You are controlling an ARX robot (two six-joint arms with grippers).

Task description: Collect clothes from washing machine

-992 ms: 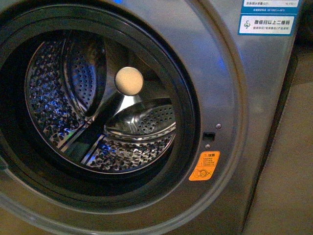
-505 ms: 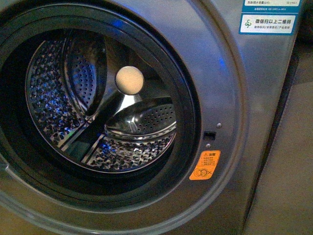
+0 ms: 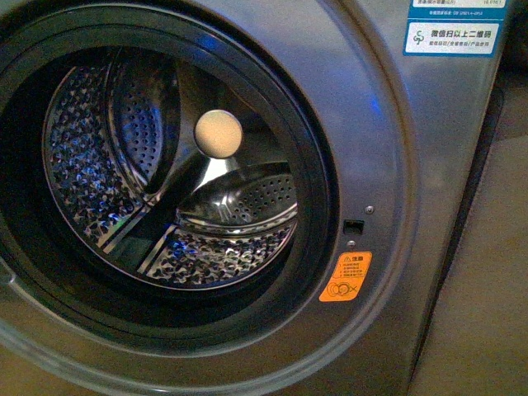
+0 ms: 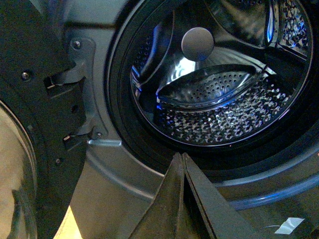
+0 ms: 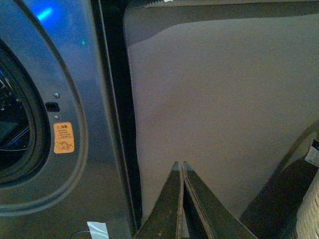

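Nowhere in view are the clothes; the drum (image 3: 165, 190), filling left and centre of the front frame, looks empty, so their long axis cannot be told. Left claw (image 4: 182, 162) and right claw (image 5: 180, 169) are both clenched, empty. Collecting seems done, or the next move calls for searching elsewhere.

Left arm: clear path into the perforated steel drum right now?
Probably yes. The left gripper, jaws closed, points at the perforated steel drum of the grey front-loading washing machine. The door is swung aside and nothing blocks the black-rimmed porthole. No garment shows inside.
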